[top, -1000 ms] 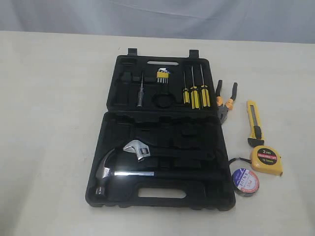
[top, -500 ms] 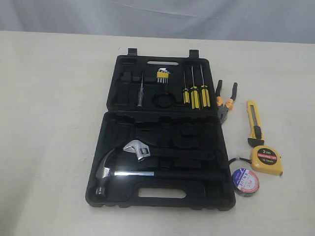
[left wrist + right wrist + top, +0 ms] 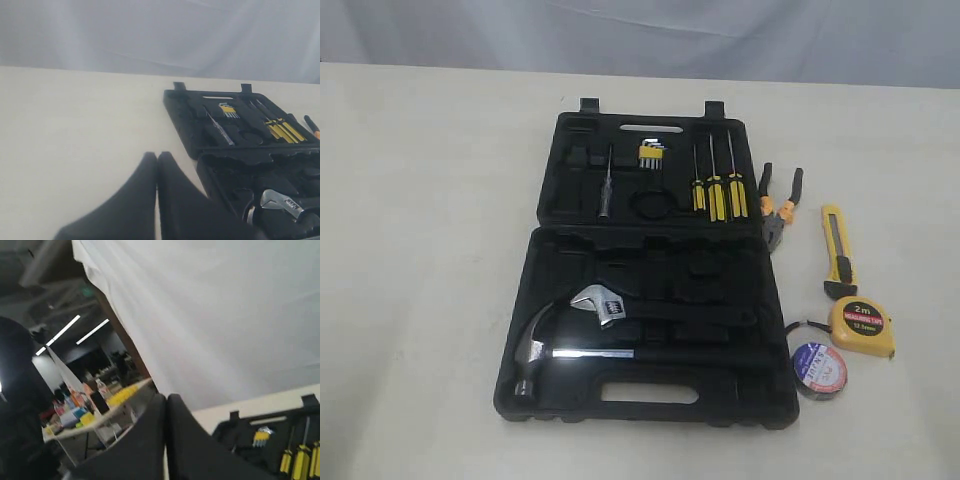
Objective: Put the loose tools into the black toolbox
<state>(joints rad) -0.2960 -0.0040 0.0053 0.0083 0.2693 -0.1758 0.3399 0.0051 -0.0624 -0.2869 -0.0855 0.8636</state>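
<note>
The exterior view alone takes in all four loose tools, lying on the table [image 3: 420, 250] from two to four o'clock of the open black toolbox [image 3: 730, 392]: pliers [image 3: 778, 212], utility knife [image 3: 838, 250], tape measure [image 3: 861, 326] and tape roll [image 3: 818, 367]. The toolbox's six o'clock half holds a hammer [image 3: 535, 350] and wrench [image 3: 603, 302], and its twelve o'clock half holds three screwdrivers [image 3: 718, 195] and hex keys [image 3: 651, 155]. Only my wrist views show my left pincer [image 3: 157, 155] and right pincer [image 3: 166, 397], each pressed together on nothing.
</note>
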